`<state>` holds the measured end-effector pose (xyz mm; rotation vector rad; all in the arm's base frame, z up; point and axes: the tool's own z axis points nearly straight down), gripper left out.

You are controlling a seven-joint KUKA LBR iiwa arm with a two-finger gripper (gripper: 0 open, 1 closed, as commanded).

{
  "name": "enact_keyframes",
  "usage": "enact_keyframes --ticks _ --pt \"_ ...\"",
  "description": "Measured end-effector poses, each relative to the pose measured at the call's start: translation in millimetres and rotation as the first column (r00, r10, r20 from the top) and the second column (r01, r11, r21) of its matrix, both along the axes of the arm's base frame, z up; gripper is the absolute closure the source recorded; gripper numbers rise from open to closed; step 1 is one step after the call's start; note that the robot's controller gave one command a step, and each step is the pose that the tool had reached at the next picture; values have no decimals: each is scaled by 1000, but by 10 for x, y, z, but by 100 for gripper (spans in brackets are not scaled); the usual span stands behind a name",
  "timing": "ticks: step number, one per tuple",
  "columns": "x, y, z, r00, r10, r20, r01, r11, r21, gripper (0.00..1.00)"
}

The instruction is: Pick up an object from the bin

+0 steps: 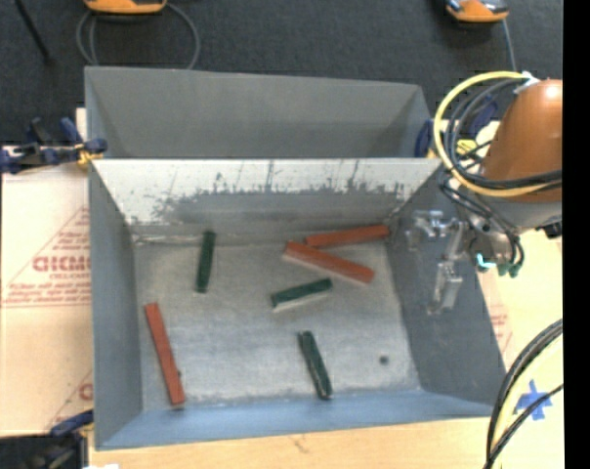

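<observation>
My gripper (445,279) hangs over the bin's sloping right wall, with nothing seen in it. Nearest to it, left of it on the bin floor, two orange sticks lie crossed at one end: one (346,235) runs along the back wall, the other (329,263) slants down to the right. A green stick (301,293) with a pale underside lies just below them, near the middle of the floor. All three lie apart from the gripper.
A dark green stick (314,363) lies near the front wall. Another green stick (205,260) stands at the back left, and a long orange stick (164,353) lies along the left wall. The arm's orange dome and cables sit above the bin's right rim.
</observation>
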<state>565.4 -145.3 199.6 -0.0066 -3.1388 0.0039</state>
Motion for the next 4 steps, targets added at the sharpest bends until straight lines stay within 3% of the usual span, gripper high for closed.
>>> enact_keyframes --ticks 1,2,3,4 --pt "152 211 -1311 998 55 8 -55 998 -1 0" --pt "626 799 -1274 975 222 11 -222 975 -1 0" --pt "619 782 -1277 975 224 9 -224 975 -3 100" --pt "606 651 47 977 214 15 -214 977 -5 100"
